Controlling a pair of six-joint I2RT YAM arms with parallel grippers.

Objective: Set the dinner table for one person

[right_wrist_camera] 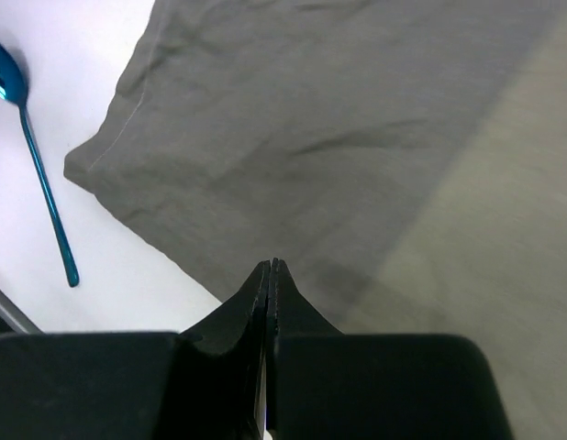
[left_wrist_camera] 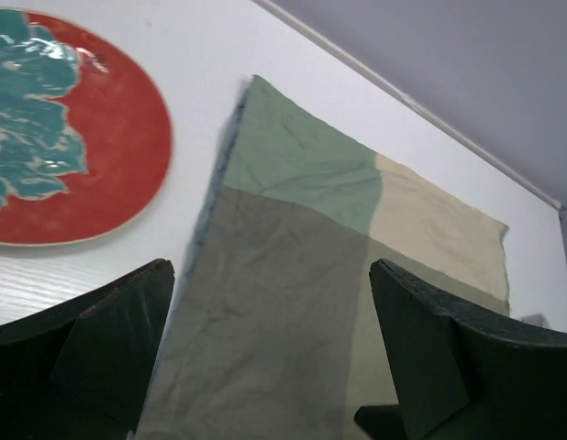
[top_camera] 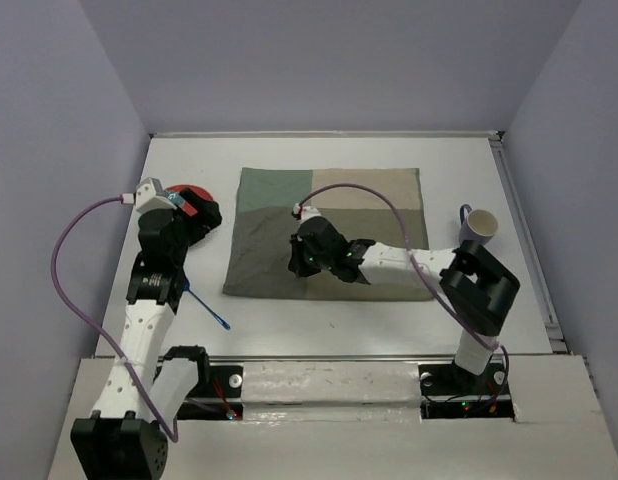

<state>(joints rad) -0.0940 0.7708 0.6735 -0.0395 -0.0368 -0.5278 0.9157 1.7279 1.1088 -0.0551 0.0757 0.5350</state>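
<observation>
Two grippers over dinner table (top_camera: 319,325), which fills floor between lavender walls. Left gripper (left_wrist_camera: 270,268) jaws wide apart, empty, by red plate (top_camera: 177,188). Right gripper (right_wrist_camera: 270,268) jaws pressed together above placemat (top_camera: 369,200). Blue spoon (top_camera: 211,310) left of mat.

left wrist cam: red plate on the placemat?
No, the round red teal-patterned plate lies on the white tabletop, beside the olive-green patchwork cloth placemat.

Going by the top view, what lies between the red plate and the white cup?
The olive-green placemat fills the stretch between the red plate and the white cup. The right gripper, closed, is over it. The top external view shows this.
</observation>
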